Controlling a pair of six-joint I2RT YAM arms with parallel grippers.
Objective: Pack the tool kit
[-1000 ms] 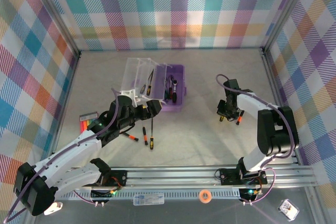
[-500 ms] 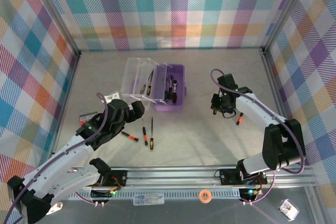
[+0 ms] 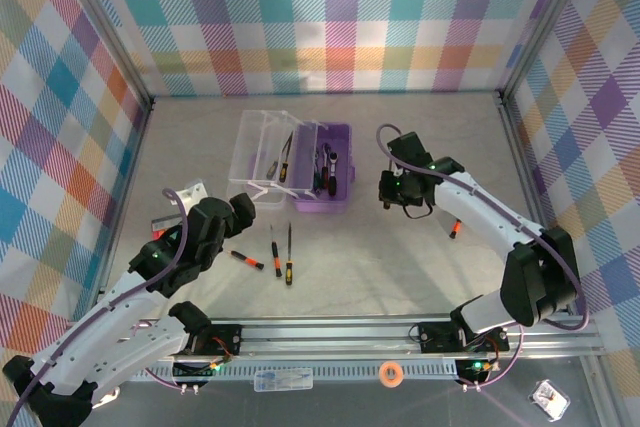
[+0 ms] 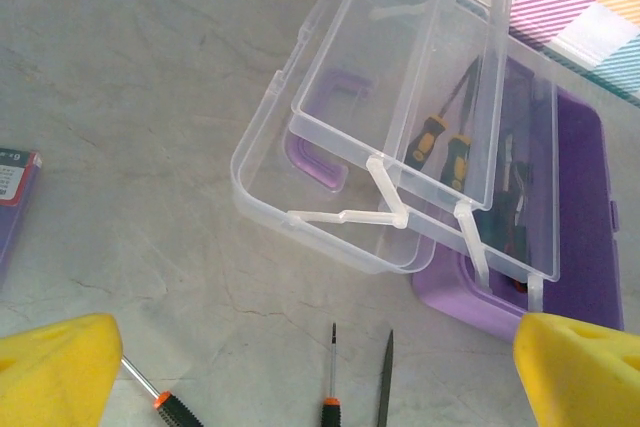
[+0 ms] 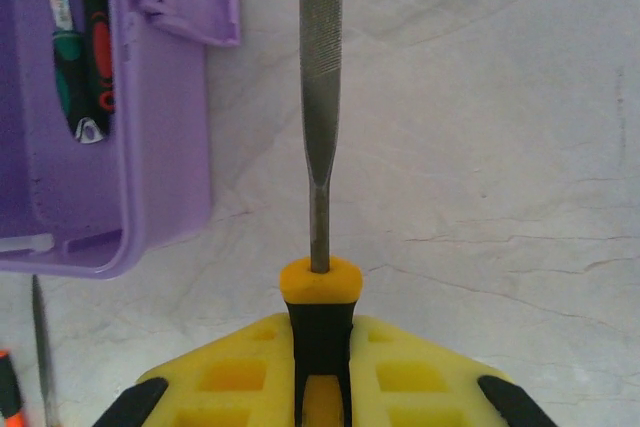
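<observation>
Centre-right of top view: right gripper (image 3: 392, 190) clenched on slim grey metal file with orange-and-black handle (image 5: 320, 97), just right of lilac plastic case with clear hinged lid (image 3: 325, 203), lid open.
Step in hand, judged: stowing file.
Next: bring file over purple base, align lengthwise, let go.
Left gripper (image 3: 240, 209) spread wide, empty, near loose thin screwdrivers (image 3: 276, 259) at lower centre.

We see our right claw (image 5: 322, 372) clamped on the black-and-orange handle of a file (image 5: 320, 97), its grey blade pointing straight up the view over the marbled desk (image 5: 480, 147). At left sits the purple case (image 5: 170, 147), with green- and red-handled tools (image 5: 85, 67) inside.
</observation>
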